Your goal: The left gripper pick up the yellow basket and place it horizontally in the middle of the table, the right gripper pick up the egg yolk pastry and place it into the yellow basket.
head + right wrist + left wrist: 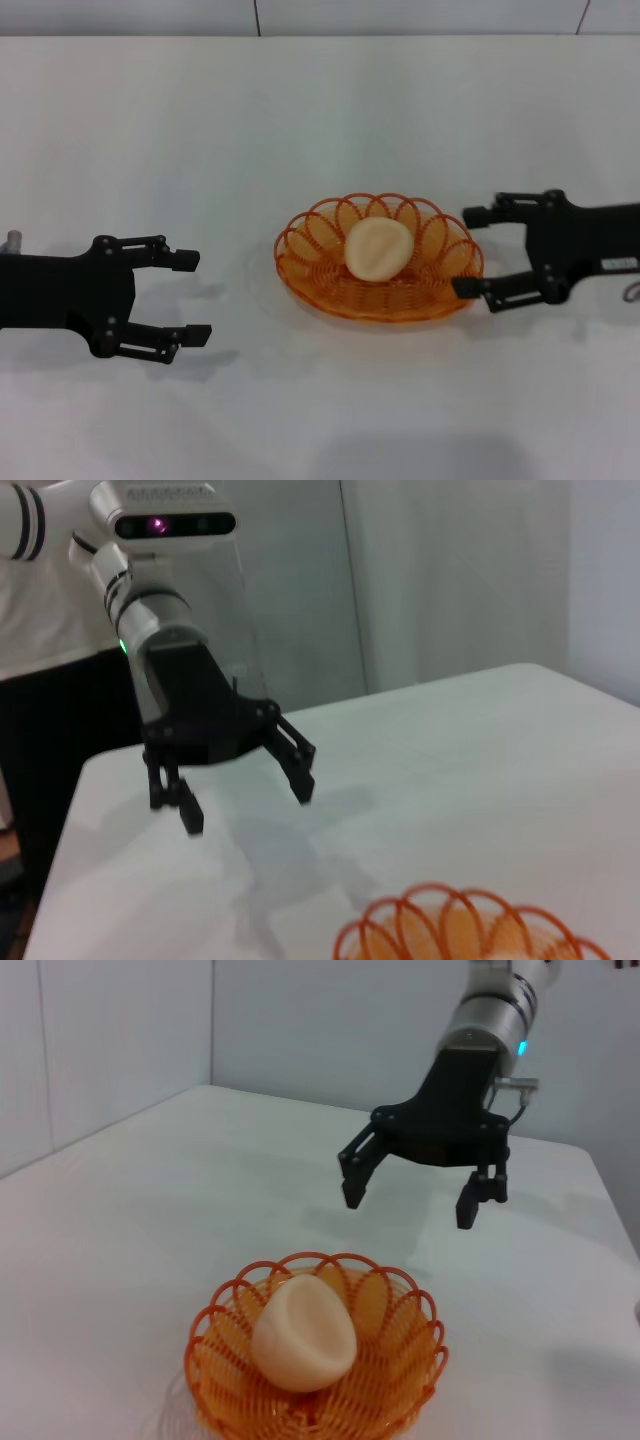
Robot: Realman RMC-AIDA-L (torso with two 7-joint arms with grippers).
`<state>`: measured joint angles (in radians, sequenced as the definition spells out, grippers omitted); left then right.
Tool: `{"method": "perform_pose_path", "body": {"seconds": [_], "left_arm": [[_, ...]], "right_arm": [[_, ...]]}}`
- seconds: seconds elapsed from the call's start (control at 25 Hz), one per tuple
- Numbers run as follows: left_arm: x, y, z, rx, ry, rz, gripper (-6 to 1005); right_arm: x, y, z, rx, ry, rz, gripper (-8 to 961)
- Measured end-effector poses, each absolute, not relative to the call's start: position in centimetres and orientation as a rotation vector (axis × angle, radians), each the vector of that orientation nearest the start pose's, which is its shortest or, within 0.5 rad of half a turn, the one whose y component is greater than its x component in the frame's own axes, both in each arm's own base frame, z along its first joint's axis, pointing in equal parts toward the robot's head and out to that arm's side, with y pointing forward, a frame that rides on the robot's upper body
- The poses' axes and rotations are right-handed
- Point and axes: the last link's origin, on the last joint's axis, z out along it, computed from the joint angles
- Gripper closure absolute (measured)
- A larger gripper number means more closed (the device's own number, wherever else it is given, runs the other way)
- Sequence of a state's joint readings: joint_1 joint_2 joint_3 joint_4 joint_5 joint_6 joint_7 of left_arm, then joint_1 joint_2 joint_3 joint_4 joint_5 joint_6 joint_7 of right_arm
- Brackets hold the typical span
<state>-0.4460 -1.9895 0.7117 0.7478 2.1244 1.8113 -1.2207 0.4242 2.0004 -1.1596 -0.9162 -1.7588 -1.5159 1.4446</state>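
Near the middle of the table (pixel 150 130) we find the yellow basket (pixel 440 296) lying flat, long side across, with the egg yolk pastry (pixel 378 249) resting inside it. Our right gripper (pixel 473 252) sits just beside the basket's right rim, fingers spread and empty, likely because it has let go. Our left gripper (pixel 192 297) waits well apart, also spread and empty. Both placements look done.

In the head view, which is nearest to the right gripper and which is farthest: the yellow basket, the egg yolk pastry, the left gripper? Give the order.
From the right gripper, open at the table's right:
1. Yellow basket, its right rim between the open fingers.
2. Egg yolk pastry, inside the basket, toward its middle.
3. Left gripper, open, beyond the basket on the left.
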Motion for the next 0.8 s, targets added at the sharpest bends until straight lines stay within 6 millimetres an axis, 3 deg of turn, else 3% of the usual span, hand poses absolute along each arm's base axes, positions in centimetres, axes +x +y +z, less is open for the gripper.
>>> {"method": "perform_pose_path", "body": {"seconds": [0.32, 0.8], "left_arm": [[-29.1, 28.8, 3.8, -2.953, -0.349, -0.515, 124], [-28.5, 29.4, 3.8, -2.956, -0.367, -0.528, 124]], "right_arm": [[26.6, 31.6, 1.7, -2.838, 0.369, 0.547, 76], [27.2, 31.4, 1.8, -2.844, 0.385, 0.538, 76]]}}
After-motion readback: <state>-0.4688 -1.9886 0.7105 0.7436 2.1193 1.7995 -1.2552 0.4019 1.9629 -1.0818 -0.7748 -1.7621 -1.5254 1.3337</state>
